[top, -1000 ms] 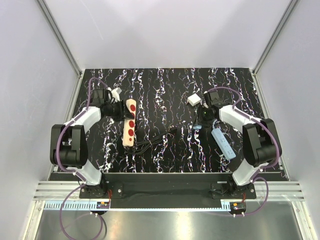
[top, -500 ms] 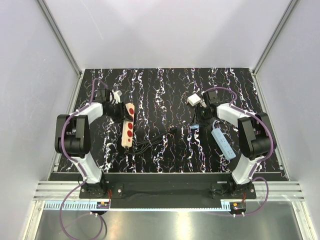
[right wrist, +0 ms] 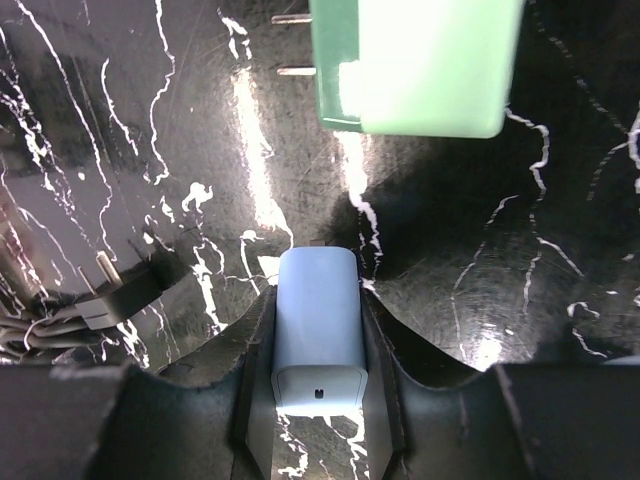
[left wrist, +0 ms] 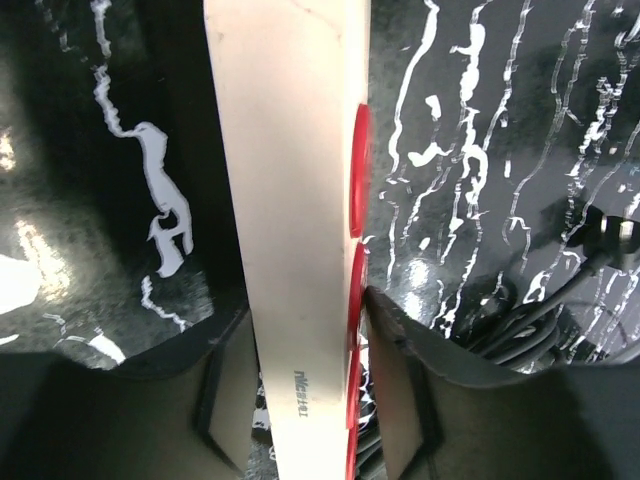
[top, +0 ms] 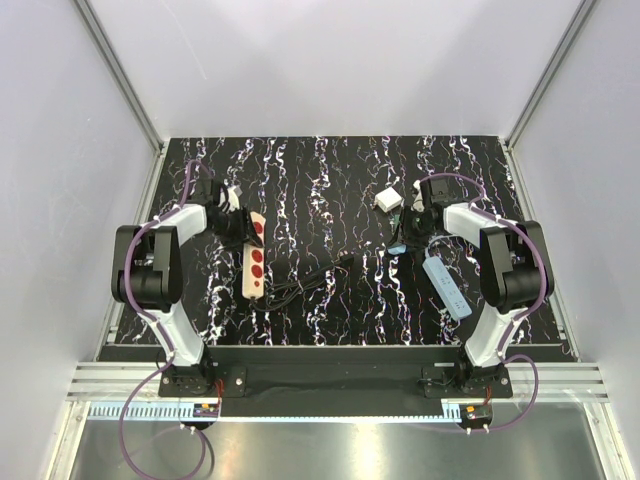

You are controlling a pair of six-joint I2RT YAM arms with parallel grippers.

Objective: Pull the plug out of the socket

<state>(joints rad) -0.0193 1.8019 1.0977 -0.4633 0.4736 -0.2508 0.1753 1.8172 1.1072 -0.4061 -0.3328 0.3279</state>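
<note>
Black marbled table carries everything, and both arms have folded their elbows a little closer in than a second ago. The light blue power strip lies slanted on the right half, beside the right arm. The socket, beige with red round spots, lies left of centre; its far end has slid slightly nearer and leftward since the earlier view. The left gripper is opening its jaws around that far end, the fingers lying along both long sides. A black cord is bunched between the two strips. The right gripper has its jaws clamped on a light blue piece with a rounded end; whether this belongs to the blue strip cannot be made out. The plug lies loose on the table just beyond the right gripper, well apart from the socket, where it was before; the right wrist view cuts off its top and shows two bare prongs. Small dark lettering on the socket's side is too blurred to read.
</note>
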